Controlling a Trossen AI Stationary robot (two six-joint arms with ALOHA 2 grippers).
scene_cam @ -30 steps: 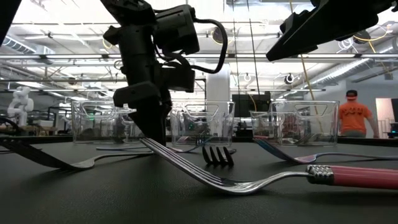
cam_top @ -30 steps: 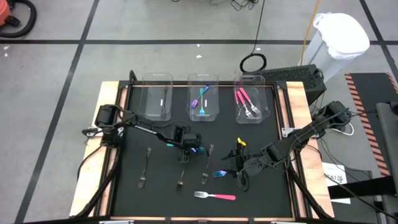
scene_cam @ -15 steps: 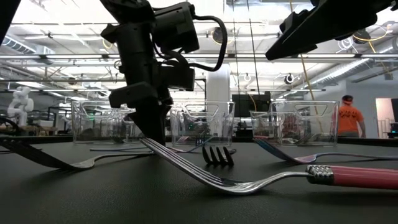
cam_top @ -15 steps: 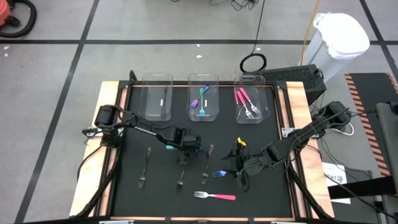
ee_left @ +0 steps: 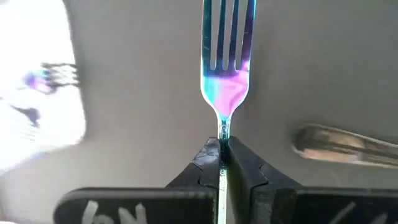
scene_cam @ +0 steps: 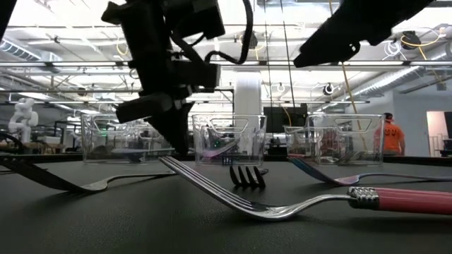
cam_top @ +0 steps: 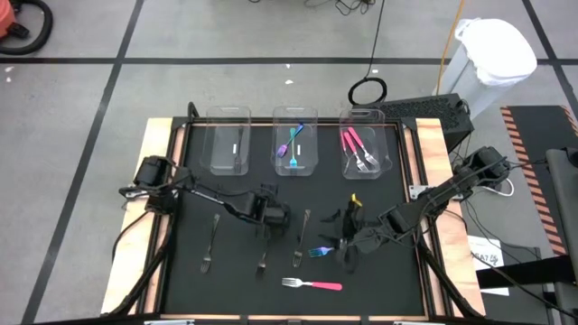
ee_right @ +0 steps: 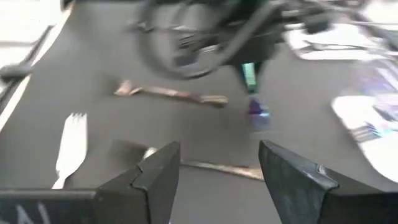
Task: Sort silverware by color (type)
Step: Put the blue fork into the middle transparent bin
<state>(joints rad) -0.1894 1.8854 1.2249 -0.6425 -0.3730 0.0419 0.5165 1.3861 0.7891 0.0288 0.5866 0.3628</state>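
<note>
On the black mat [cam_top: 199, 190], the left gripper [ee_left: 222, 163] pinches a teal fork [ee_left: 227, 56] by its neck, tines pointing ahead; the right gripper [ee_right: 217, 165] gapes empty.

Three clear bins [cam_top: 229, 144], two pink forks [cam_top: 358, 149] in one, three dark forks [cam_top: 209, 244] on the mat

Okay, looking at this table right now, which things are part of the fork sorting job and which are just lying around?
Part of the job:
- iridescent fork pinched in the left gripper
- pink-handled fork on the mat
- dark forks on the mat
- forks already in the bins
- right gripper, open, over the mat

Just lying about:
- white bin on the floor
- cable coil
</note>
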